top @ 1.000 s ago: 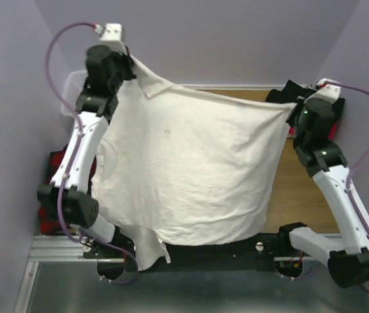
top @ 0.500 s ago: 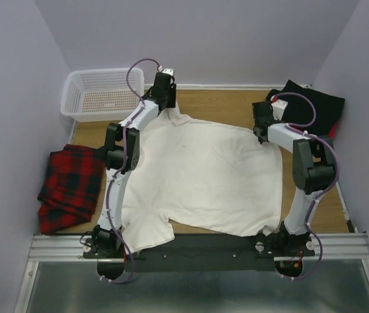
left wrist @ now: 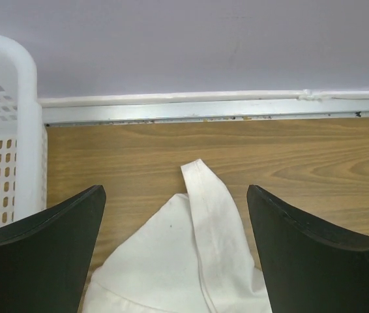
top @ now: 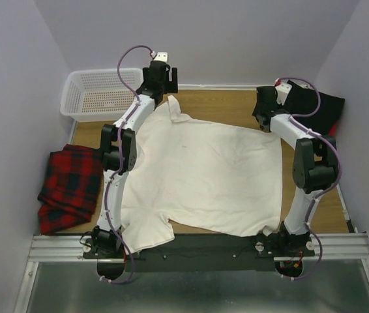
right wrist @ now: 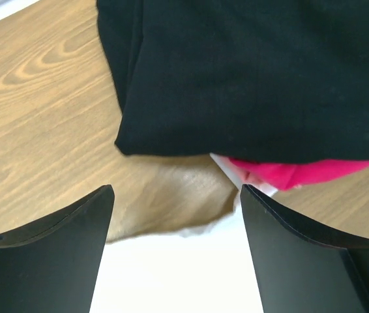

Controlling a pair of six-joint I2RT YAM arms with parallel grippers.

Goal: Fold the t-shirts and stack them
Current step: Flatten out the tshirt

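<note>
The cream-white t-shirt (top: 204, 176) lies spread flat over the middle of the wooden worktop (top: 230, 104), with its collar at the middle of its left side, one short sleeve reaching out at the near left by the arm bases, and a straight edge running down its right side. The left hand (top: 160, 78) sits just beyond the shirt's far-left sleeve and is released: in the left wrist view its two dark fingers (left wrist: 47, 254) stand wide apart with nothing between them, and the pointed tip of that sleeve lies on bare wood below the gap, touching neither finger. The right hand (top: 264, 107) is at the shirt's far-right corner, likewise released, with its fingers spread and gripping nothing; the right wrist view shows the edge of that corner under the gap and a strip of wood past it. Just beyond that corner lies the black t-shirt (top: 318, 107), folded, and the red t-shirt (right wrist: 295, 173) peeks out from under the black one's edge on the side facing the cream shirt; whether red and cream touch cannot be told, since a finger hides that spot. A white perforated basket (top: 100, 94) stands off the shirt's far-left corner, left of the sleeve there and apart from it. A red-and-black checked cloth (top: 70, 186) lies crumpled to the left of the shirt, on the other side of the left arm
</note>
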